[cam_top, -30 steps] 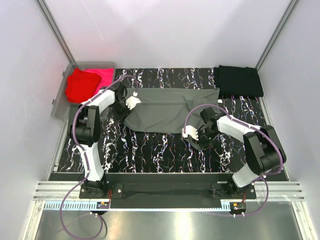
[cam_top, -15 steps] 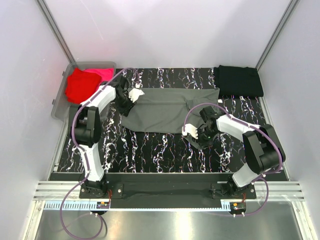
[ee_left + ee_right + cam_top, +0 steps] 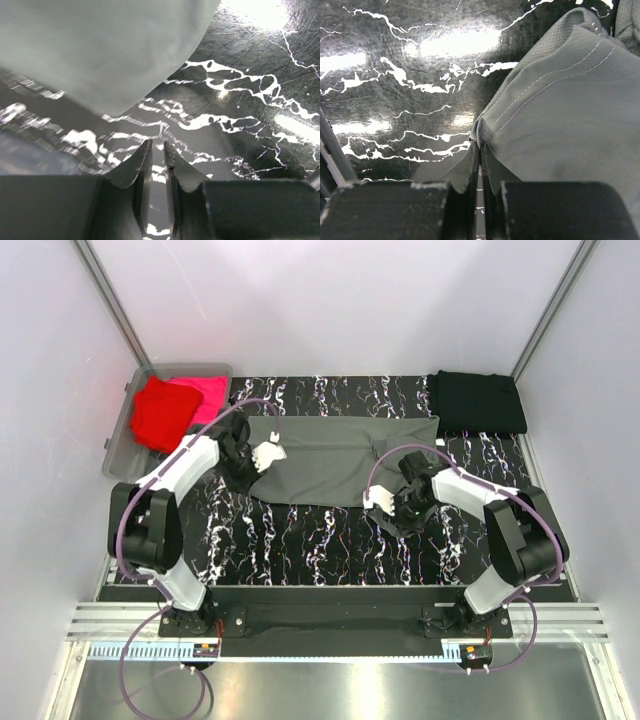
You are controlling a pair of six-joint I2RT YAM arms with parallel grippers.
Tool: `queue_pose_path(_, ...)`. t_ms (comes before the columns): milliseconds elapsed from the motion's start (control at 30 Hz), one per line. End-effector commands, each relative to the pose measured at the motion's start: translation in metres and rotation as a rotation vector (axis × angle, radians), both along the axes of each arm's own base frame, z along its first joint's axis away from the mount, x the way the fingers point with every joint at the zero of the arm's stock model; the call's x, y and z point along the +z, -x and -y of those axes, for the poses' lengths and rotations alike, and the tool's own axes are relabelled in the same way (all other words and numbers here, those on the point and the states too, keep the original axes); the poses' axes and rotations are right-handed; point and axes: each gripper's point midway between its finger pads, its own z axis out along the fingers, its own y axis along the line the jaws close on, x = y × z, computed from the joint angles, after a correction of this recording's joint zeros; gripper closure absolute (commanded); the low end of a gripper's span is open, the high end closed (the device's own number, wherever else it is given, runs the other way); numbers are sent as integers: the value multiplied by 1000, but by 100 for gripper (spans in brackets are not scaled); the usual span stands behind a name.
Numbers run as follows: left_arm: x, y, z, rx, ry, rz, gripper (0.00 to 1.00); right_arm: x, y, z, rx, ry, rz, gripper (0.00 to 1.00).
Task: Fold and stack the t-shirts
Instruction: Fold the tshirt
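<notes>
A dark grey t-shirt [image 3: 330, 455] lies spread across the middle of the black marbled table [image 3: 300, 540]. My left gripper [image 3: 264, 454] hovers at the shirt's left edge. In the left wrist view this gripper [image 3: 157, 146] stands open by a narrow gap with only table between its fingers, and the grey cloth [image 3: 100, 50] lies just ahead of it. My right gripper [image 3: 374, 502] sits at the shirt's near right corner. In the right wrist view it [image 3: 480, 146] is shut on the stitched hem of the grey shirt [image 3: 560, 100]. A folded black t-shirt [image 3: 478, 402] rests at the back right.
A clear plastic bin [image 3: 118, 445] at the back left holds a red t-shirt [image 3: 160, 412] and a pink t-shirt [image 3: 205, 392]. White walls enclose the table on three sides. Purple cables loop from both arms over the table.
My left gripper went toward the back, then came forward to the shirt's left edge, its arm swinging out to the left. The right gripper barely moved.
</notes>
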Motion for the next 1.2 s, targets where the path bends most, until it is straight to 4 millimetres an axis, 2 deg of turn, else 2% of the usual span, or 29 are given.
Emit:
queue_pose_path(0, -13, -2, 12, -34, 33, -40, 78, 0, -11, -4, 0, 10, 26, 92)
queue_pose_path(467, -41, -28, 27, -21, 18, -43, 71, 1, -4, -1, -33, 15, 9, 92)
queue_pose_path(633, -45, -37, 32, -21, 14, -20, 67, 1, -3, -1, -34, 17, 6, 92)
queue_pose_path(967, -69, -35, 24, -28, -54, -33, 68, -1, -3, -2, -38, 19, -3, 92)
queue_pose_path(1067, -75, -34, 20, -32, -71, -36, 82, 1, -6, -3, -70, 15, -1, 95)
queue_pose_path(1133, -75, -34, 20, -31, -74, -35, 98, 3, -8, -4, -98, 12, 0, 98)
queue_pose_path(1167, -74, -34, 19, -28, -75, -34, 100, 4, -8, -4, -105, 12, 2, 100)
